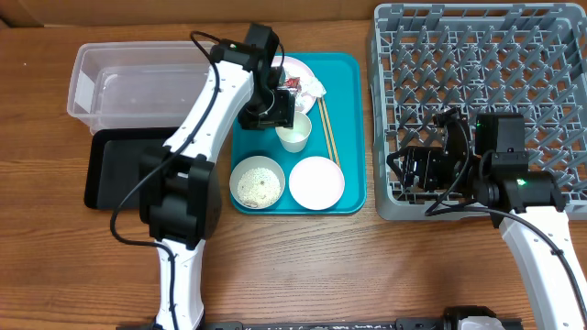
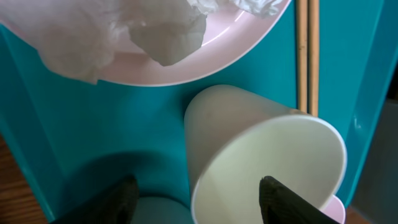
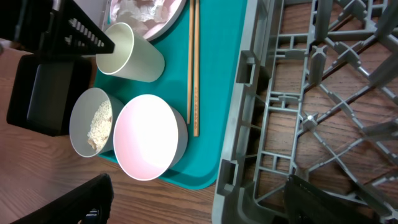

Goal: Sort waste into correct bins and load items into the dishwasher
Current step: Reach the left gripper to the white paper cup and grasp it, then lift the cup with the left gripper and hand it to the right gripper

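Left gripper (image 2: 198, 185) spread about the wall of the cup (image 2: 267, 143) on the tray (image 2: 93, 137): one finger inside, contact not discernible. Plate (image 2: 186, 68) and napkin (image 2: 124, 31) cut off above. Right gripper (image 3: 199, 186) spread, empty, over the rack (image 3: 261, 93) edge on the counter (image 3: 161, 210).

Robotics lab, 2 arms (image 1: 215, 101), wood table (image 1: 55, 266)

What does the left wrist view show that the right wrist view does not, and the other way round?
Only the left wrist view: both fingertips of the left hand, apart, one in front of the mouth of the cup. Only the right wrist view: the dish rack, the rice. Both: the cup, the two bowls, the chopsticks, the plate with the napkin, the teal tray.
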Robot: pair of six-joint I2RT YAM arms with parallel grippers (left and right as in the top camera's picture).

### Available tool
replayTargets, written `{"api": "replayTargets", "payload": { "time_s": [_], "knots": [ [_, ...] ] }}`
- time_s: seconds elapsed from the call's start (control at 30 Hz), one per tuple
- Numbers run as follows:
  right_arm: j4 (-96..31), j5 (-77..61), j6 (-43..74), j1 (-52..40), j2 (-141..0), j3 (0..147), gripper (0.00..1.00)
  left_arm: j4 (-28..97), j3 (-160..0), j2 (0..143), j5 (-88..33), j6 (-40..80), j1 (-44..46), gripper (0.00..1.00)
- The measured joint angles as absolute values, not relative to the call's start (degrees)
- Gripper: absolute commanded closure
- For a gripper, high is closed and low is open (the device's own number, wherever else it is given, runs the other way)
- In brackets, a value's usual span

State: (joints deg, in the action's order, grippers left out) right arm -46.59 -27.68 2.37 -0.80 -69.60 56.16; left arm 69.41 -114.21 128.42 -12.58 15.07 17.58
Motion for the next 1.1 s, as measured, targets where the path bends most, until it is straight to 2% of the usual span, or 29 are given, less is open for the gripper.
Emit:
{"api": "replayTargets", "payload": {
  "time_s": [0.07, 0.17, 0.27, 0.43, 0.47, 0.5, 0.87, 0.97, 1.1],
  "knots": [
    [-46.7, -27.7, 2.4, -0.8, -69.6, 56.2, 0.12, 69.0, -114.2, 129.1, -12.3, 15.3, 17.6, 0.50],
    [-46.7, -27.7, 2.3, -0.8, -69.6, 56.2, 0.12, 68.8, -114.2, 129.9, -11.5, 15.3, 17.6, 0.51],
    [-46.7, -27.7, 2.3, -0.8, -69.6, 56.2, 0.12, 68.5, -114.2, 130.6, -11.0, 15.7, 17.6, 0.59],
    [-46.7, -27.7, 2.4, -0.8, -69.6, 56.2, 0.12, 68.5, -114.2, 131.2, -10.6, 16.5, 17.6, 0.83],
    [-46.7, -27.7, 2.3, -0.8, -69.6, 56.2, 0.12, 68.5, -114.2, 131.2, -10.5, 16.5, 17.6, 0.93],
    [-46.7, -27.7, 2.4, -0.8, -69.6, 56.2, 0.12, 68.5, -114.2, 131.2, -10.5, 16.7, 17.6, 0.96],
    [-46.6, -27.7, 2.4, -0.8, -69.6, 56.2, 0.12, 69.5, -114.5, 131.3, -13.4, 16.5, 17.5, 0.96],
    [-44.9, -28.8, 2.8, -0.8, -69.6, 56.2, 0.10, 73.0, -116.8, 131.3, -19.7, 15.8, 16.6, 0.96],
    [-37.1, -35.0, 5.0, -0.8, -69.6, 56.2, 0.09, 79.4, -122.3, 131.3, -35.5, 10.9, 13.3, 0.96]
  ]
}}
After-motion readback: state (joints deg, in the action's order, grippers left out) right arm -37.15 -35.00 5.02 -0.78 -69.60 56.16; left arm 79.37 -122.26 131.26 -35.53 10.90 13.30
